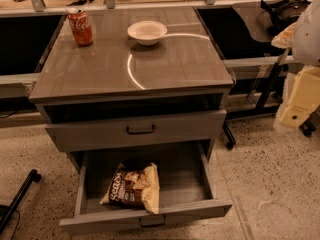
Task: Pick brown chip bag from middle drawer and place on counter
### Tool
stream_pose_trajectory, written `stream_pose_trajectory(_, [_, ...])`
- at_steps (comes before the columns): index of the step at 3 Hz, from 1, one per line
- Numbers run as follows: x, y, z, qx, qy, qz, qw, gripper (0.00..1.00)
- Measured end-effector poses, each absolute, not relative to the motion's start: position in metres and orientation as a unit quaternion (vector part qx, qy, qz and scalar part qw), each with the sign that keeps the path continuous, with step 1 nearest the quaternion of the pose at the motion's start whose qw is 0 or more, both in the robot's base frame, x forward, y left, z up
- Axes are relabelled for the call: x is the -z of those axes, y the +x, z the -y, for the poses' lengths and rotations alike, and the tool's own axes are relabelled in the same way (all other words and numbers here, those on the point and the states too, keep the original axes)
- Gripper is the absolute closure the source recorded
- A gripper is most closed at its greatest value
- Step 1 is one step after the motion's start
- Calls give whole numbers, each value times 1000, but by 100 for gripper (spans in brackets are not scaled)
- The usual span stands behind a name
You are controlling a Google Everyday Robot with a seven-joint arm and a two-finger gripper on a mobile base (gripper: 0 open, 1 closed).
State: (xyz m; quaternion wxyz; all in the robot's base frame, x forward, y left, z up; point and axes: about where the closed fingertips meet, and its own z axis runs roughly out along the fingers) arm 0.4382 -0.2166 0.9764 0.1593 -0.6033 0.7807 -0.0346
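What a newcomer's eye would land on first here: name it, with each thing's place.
The pulled-out middle drawer draws the eye, the brown chip bag lying front left in it. On the counter stand a red soda can at the back left and a white bowl at the back middle. The gripper hangs at the right edge, away from the drawer.

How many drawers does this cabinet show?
2. The upper drawer is nearly shut; the middle drawer is pulled out, holding the brown chip bag. The dark slot above may hide another. The gripper hangs at the right edge.
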Motion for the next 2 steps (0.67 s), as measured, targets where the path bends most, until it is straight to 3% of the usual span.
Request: stream_pose_trajectory(2, [-965,437,209,6,-600,-782,168,0])
